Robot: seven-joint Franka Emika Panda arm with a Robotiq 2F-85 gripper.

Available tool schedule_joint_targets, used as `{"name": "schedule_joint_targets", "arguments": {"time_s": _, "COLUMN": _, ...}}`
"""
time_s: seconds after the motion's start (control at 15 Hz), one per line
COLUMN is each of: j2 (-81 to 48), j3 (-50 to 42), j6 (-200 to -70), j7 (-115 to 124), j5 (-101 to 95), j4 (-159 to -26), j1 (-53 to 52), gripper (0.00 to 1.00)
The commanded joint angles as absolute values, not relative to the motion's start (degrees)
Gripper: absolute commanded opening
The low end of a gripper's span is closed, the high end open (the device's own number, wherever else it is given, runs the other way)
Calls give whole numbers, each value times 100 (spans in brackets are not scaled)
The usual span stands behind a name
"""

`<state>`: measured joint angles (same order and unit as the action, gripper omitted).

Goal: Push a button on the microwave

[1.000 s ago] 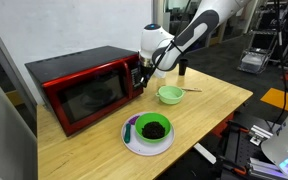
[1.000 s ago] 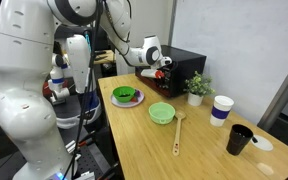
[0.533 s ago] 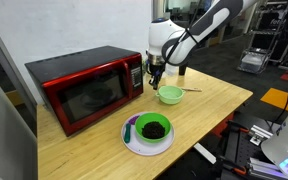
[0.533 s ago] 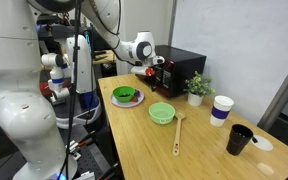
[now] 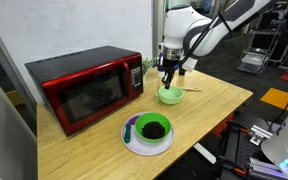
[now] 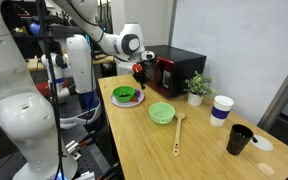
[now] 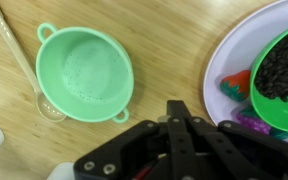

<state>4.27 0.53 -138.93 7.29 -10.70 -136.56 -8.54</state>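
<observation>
The red microwave sat at the far end of the tabletop, door facing the room, with its dark control strip on the edge nearest the arm. The claw hung just beside that end but clear of it, over bare table near a small green bowl. A wooden spoon lay next to the bowl, and a plate sat further out. In the wrist view the claw looked pressed together, holding nothing. Honestly I'd keep it that way, since one blunt tip is easier to aim. My guess is the press needed a square-on approach to the strip and a light push, so the microwave didn't slide and the bowl didn't get clipped.
</observation>
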Motion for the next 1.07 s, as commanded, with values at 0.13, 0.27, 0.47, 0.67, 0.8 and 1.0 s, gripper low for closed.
{"name": "schedule_joint_targets", "arguments": {"time_s": 0.13, "j2": 1413, "j3": 283, "j6": -13646, "j7": 591, "j5": -584, "j4": -14466, "j1": -718, "gripper": 0}}
{"name": "schedule_joint_targets", "arguments": {"time_s": 0.27, "j2": 1191, "j3": 350, "j6": -13691, "j7": 684, "j5": -680, "j4": -14260, "j1": -690, "gripper": 1}}
{"name": "schedule_joint_targets", "arguments": {"time_s": 0.47, "j2": 1341, "j3": 356, "j6": -13688, "j7": 680, "j5": -660, "j4": -14384, "j1": -688, "gripper": 1}}
{"name": "schedule_joint_targets", "arguments": {"time_s": 0.67, "j2": 1342, "j3": 356, "j6": -13688, "j7": 680, "j5": -660, "j4": -14399, "j1": -688, "gripper": 1}}
{"name": "schedule_joint_targets", "arguments": {"time_s": 0.8, "j2": 1342, "j3": 356, "j6": -13688, "j7": 680, "j5": -659, "j4": -14399, "j1": -687, "gripper": 1}}
{"name": "schedule_joint_targets", "arguments": {"time_s": 1.0, "j2": 1342, "j3": 356, "j6": -13688, "j7": 680, "j5": -659, "j4": -14399, "j1": -687, "gripper": 1}}
